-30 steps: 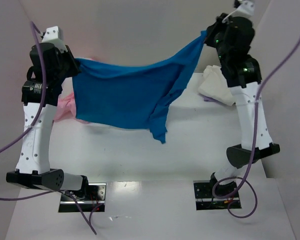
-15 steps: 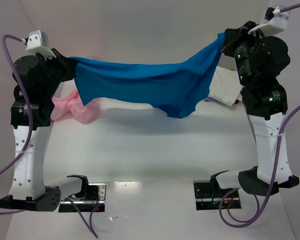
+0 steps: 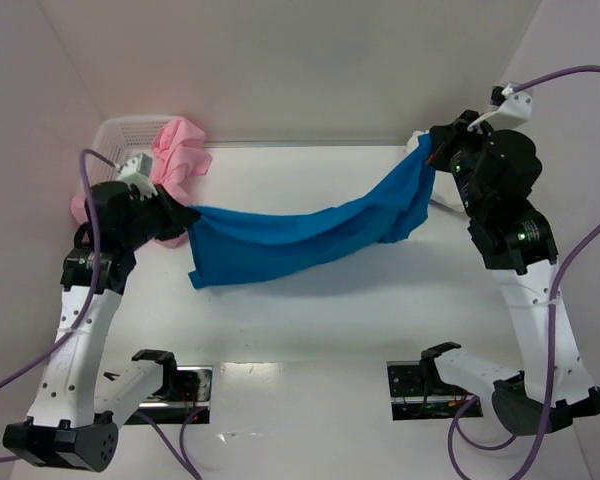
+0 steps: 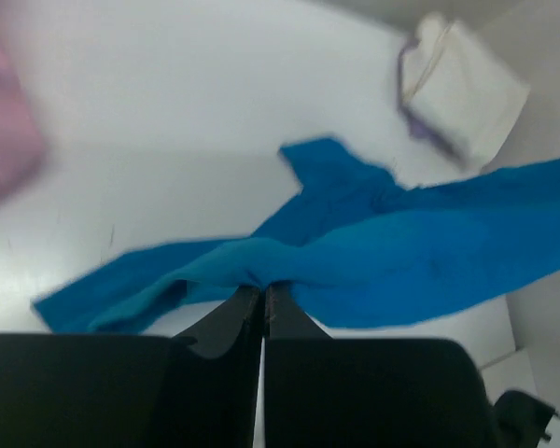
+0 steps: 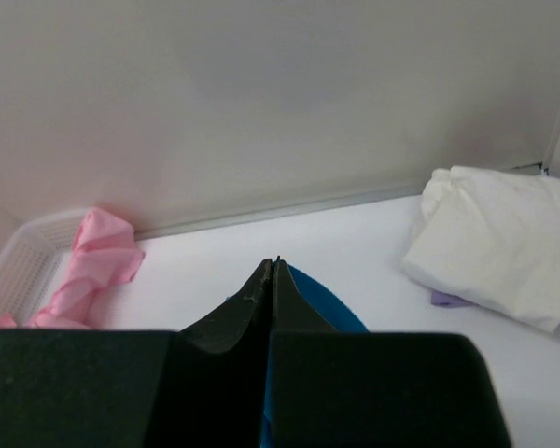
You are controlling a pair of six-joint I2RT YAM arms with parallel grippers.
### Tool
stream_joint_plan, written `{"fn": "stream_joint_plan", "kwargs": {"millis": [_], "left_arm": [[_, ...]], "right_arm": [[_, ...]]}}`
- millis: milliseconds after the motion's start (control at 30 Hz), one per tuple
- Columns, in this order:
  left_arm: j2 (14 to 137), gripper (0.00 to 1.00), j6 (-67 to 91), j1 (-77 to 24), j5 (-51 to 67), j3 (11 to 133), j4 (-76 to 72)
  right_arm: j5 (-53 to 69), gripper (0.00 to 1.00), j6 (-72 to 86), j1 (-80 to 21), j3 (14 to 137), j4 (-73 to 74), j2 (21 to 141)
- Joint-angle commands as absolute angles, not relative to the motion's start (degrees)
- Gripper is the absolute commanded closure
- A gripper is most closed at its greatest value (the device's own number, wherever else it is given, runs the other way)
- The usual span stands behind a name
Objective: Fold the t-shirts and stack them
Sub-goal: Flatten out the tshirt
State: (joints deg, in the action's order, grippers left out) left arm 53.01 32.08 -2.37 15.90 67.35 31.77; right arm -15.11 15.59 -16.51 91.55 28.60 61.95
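The blue t-shirt is soft, matte cloth, bunched into long folds and strung like a sagging hammock across the middle of the white table. It runs from about 9 o'clock up to about 2 o'clock in the top view. Its lower edge hangs ragged at the left end. A shadow lies under it, and I cannot tell whether the lowest fold touches the tabletop.

At about 10 o'clock, crumpled pink t-shirts spill over the rim of a white plastic lattice basket set against the back wall. At about 2 o'clock a cream-white t-shirt lies folded into a thick, rounded block, with a purple edge showing beneath it.

The smooth tabletop is bare from the hanging cloth toward 6 o'clock, up to the arm bases. White walls close in the back and both sides, and purple cables loop beside each arm.

The left gripper has its black fingers pinched together on the shirt's left end. The wrist view shows blue cloth gathered at the tips. The right gripper is likewise clamped tight on the right end, held higher, with blue cloth showing just beside its tips.
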Motion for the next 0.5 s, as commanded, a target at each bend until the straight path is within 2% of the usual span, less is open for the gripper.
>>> {"fn": "stream_joint_plan", "kwargs": {"millis": [0, 233, 467], "left_arm": [[49.7, 1.0, 33.8, -2.1, 20.4, 61.1, 35.5], [50.8, 1.0, 37.8, -4.0, 22.2, 52.1, 32.4], [57.4, 1.0, 52.0, -4.0, 43.4, 53.2, 21.7]], "right_arm": [[-13.6, 1.0, 16.3, -16.7, 86.8, 24.4, 61.8], [-12.5, 1.0, 16.3, -16.7, 83.8, 19.9, 66.3], [-13.1, 1.0, 15.1, -16.7, 83.3, 17.1, 70.0]]}}
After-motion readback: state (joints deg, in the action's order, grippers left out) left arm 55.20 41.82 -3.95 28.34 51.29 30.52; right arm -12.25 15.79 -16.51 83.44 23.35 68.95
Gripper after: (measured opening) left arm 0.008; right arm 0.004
